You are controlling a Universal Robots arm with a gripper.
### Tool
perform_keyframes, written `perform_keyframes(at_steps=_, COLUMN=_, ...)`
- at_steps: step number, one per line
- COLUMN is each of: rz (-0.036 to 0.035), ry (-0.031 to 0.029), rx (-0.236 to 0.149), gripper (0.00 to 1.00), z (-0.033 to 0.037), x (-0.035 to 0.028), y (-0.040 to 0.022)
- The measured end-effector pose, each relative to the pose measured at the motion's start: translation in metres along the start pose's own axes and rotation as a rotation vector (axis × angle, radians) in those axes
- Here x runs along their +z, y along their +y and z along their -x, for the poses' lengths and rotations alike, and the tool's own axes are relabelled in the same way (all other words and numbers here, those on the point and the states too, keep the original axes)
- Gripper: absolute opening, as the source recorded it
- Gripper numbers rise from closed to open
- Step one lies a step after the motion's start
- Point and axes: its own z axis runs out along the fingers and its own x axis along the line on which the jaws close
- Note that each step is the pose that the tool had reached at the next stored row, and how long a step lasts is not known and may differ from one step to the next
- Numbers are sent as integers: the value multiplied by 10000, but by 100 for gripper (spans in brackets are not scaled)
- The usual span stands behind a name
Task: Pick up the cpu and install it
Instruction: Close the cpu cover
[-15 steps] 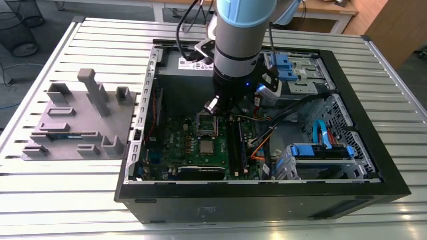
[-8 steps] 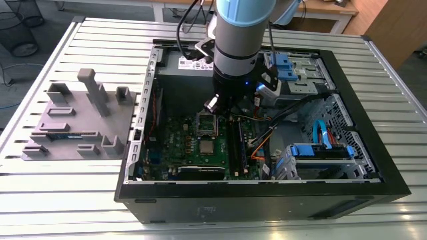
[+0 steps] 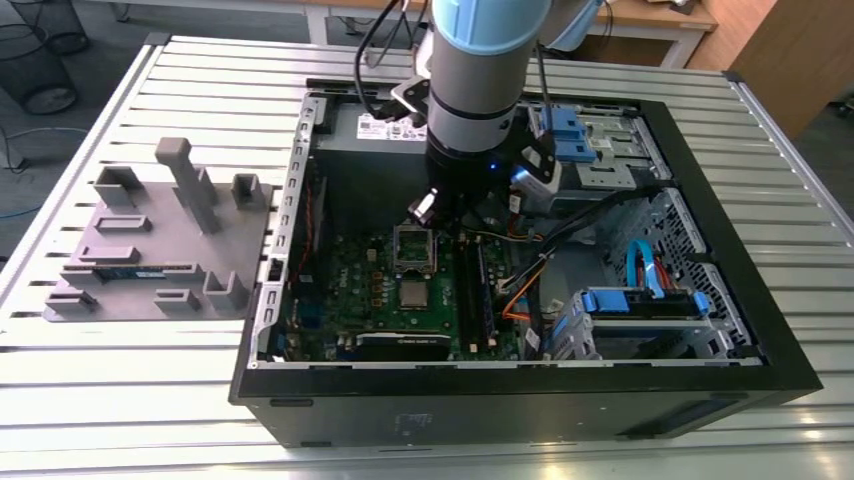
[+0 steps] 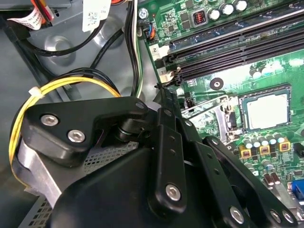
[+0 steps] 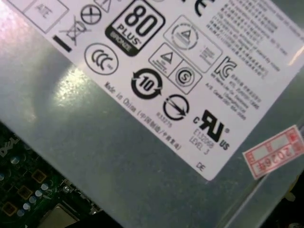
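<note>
The cpu (image 3: 416,293) sits in the motherboard (image 3: 360,290) socket; the pincer (image 3: 430,212) hovers above, grip state unclear, cables (image 3: 527,290) beside.

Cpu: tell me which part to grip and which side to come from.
Take the cpu by two opposite edges of its silver top, coming straight down from above. It lies flat in the dark socket with only its top face exposed, and the open socket frame stands beside it, so a sideways approach looks blocked.
</note>
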Motion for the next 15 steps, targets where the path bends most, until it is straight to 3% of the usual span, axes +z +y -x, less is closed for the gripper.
perform_keyframes(at_steps=15, rz=-1, ry=2, rx=3, gripper=11, z=-1, x=64, y=37)
